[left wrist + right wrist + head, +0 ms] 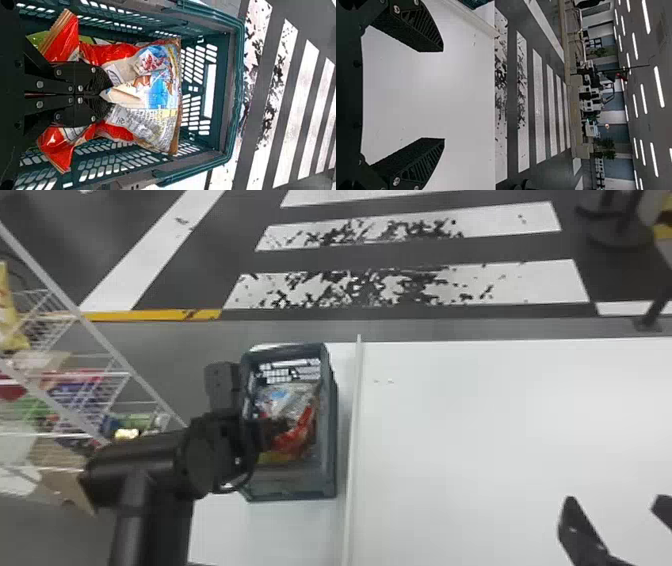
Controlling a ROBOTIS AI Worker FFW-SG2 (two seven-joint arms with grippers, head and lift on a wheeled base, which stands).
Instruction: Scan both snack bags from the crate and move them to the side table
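Observation:
The green crate [327, 440] [233, 99] stands on a white surface, left of a raised pale edge. My left gripper [272, 432] reaches down into it from the left. In the left wrist view, my left gripper [107, 94] is shut on a snack bag with a blue and white print [160, 95], whose film is creased at the fingertips. Against it in the crate lies red snack packaging [59, 144] [300, 435], partly hidden by the gripper. My right gripper [617, 515] is open and holds nothing over the white tabletop [500, 415]; its fingers stand wide apart with nothing between them.
The raised pale edge [354, 430] runs between the crate and the wide tabletop. On the left, close to the left arm, stands a wire rack [115, 360] with packaged goods. Beyond the table lies a floor with white stripes [410, 285]; a black post base [617, 232] is at far right.

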